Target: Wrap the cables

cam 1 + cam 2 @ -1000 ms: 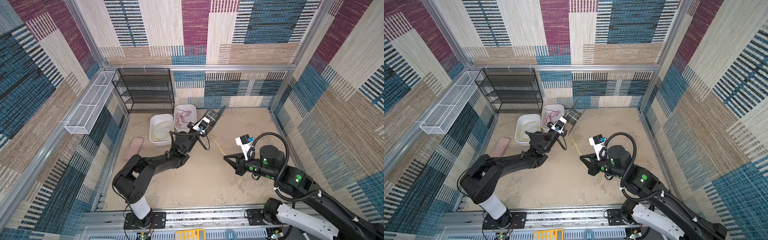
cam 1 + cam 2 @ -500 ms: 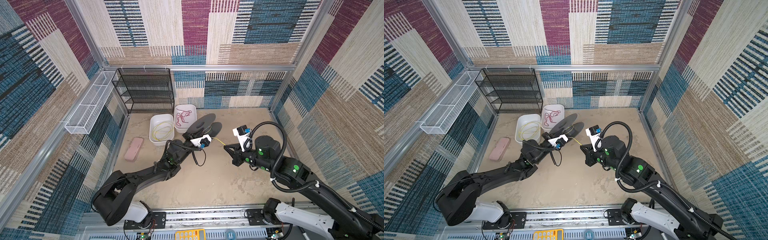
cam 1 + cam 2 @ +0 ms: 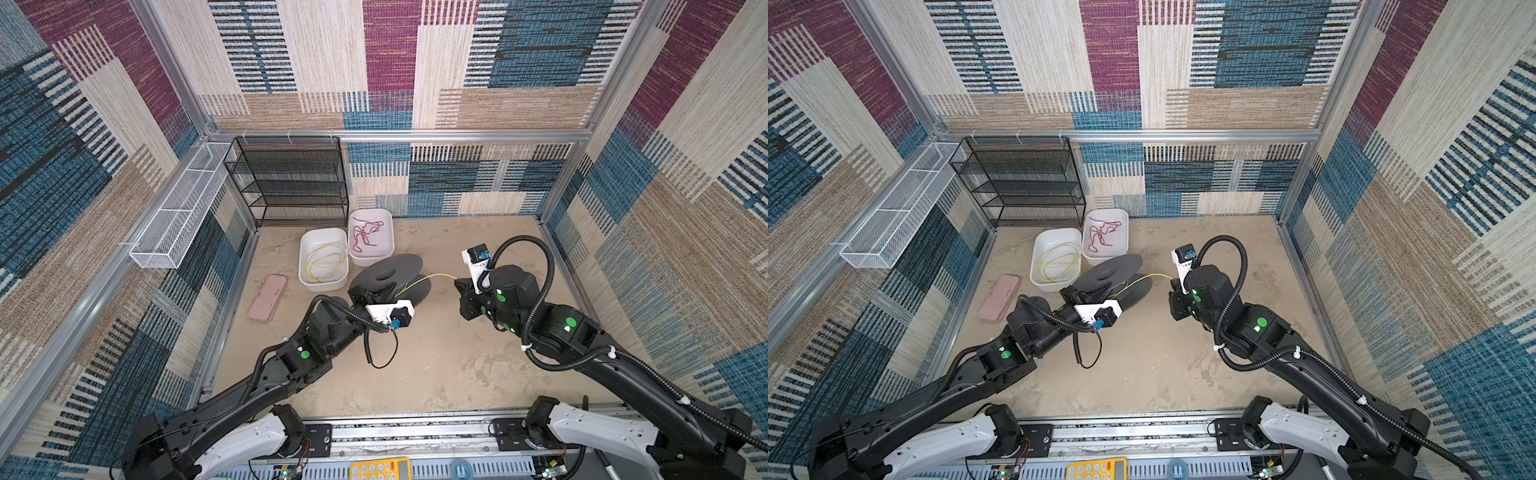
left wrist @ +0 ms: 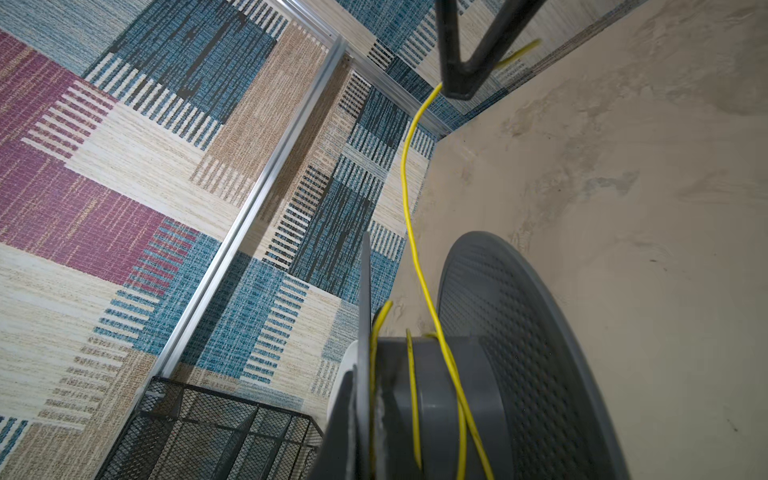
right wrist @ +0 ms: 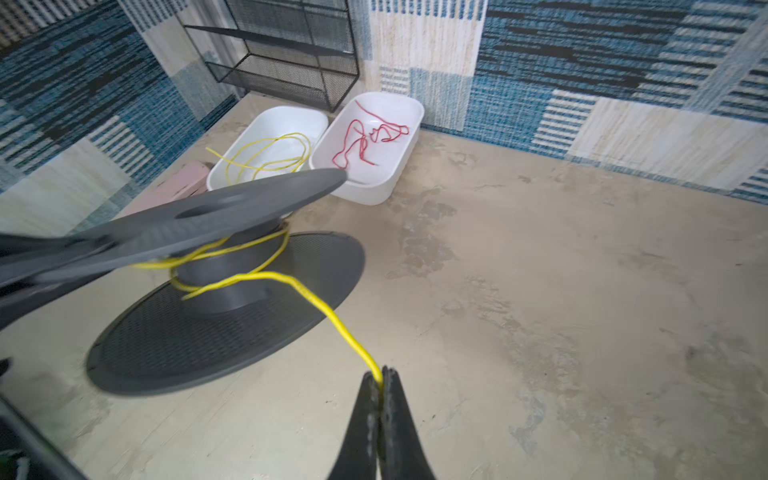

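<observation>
Ringing the mottled floor (image 3: pixel 449 365) (beige) stand patchwork carpet walls (image 3: pixel 457 62).

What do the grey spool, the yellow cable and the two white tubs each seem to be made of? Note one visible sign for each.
The grey spool: probably moulded plastic, matte; its flange bears a fine dotted texture.
The yellow cable: likely plastic-sheathed wire, smooth; it bends in loose curves.
The white tubs: seemingly plastic, slightly glossy, with rounded corners and soft highlights.
</observation>
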{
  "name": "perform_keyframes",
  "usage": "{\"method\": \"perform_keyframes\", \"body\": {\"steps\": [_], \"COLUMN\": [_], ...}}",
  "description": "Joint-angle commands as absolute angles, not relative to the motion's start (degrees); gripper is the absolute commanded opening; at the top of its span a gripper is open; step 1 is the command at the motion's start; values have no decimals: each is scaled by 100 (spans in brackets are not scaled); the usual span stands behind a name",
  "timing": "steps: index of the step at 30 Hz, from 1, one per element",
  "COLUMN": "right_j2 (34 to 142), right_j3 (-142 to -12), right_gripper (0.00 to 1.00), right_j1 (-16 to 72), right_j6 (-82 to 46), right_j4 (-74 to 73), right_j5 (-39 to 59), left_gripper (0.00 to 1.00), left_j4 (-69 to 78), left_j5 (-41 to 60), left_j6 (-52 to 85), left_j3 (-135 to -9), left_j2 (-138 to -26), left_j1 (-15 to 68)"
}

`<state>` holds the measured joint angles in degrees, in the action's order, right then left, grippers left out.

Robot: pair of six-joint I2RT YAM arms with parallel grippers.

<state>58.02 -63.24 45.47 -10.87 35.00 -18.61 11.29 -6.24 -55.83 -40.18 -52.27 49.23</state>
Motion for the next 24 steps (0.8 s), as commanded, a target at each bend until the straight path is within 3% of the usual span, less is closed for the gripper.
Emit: {"method": "perform_keyframes", "body": {"steps": [1, 11, 17, 24], "right_j2": [5902, 5448, 5663, 6204], "right_j3": [-6255, -4474, -4088, -3675], "right_gripper": [0, 0, 0, 0], "right_j1": [4496, 4305, 4271, 4026], "right_j6": [-835, 452, 184, 96], "right_j4": [2745, -167, -711, -2340], "right_j5": [-2934, -3318, -3432, -3027], "left_gripper": [0, 0, 0, 0], "left_j4": [431, -1036, -1656, -1247], "left_j5": [-727, -209, 212, 684], "left_j6": [-5432, -4704, -4262, -3525], "left_j3": [-4130, -4698, -5142, -5213], "left_j2": [-4870, -4220, -4048, -4089], "left_j1": [4994, 4992, 4876, 4491]}}
